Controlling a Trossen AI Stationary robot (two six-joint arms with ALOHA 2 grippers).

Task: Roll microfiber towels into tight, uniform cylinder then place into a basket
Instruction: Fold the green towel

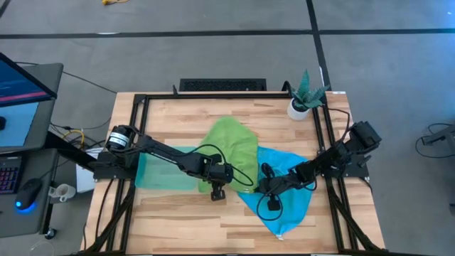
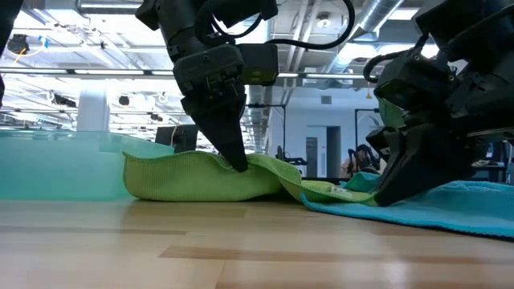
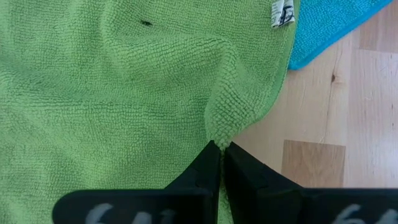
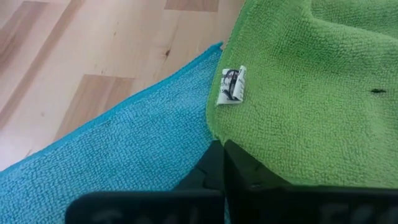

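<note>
The lime green towel lies spread at the table's middle, its near edge overlapping the sky blue towel, which lies flat to its right. My left gripper is shut on the green towel's near part. My right gripper is shut at the green towel's right near edge, where it lies on the blue towel. The teal basket stands on the table left of the green towel, partly under my left arm. My left gripper pinches a raised ridge of the green towel between its two fingertips, close to the towel's near edge. The fingers point down from above. The rest of the towel lies on the table. My right gripper is shut on the green towel's edge, just below the white label, and its fingers slant down from the right. Whether the blue towel underneath is also caught, I cannot tell. Both towels lie on the table.
A potted green plant stands at the table's far right corner. Bare wood lies along the near edge. A black frame runs along the table's sides. A monitor and desk stand off the table's left.
</note>
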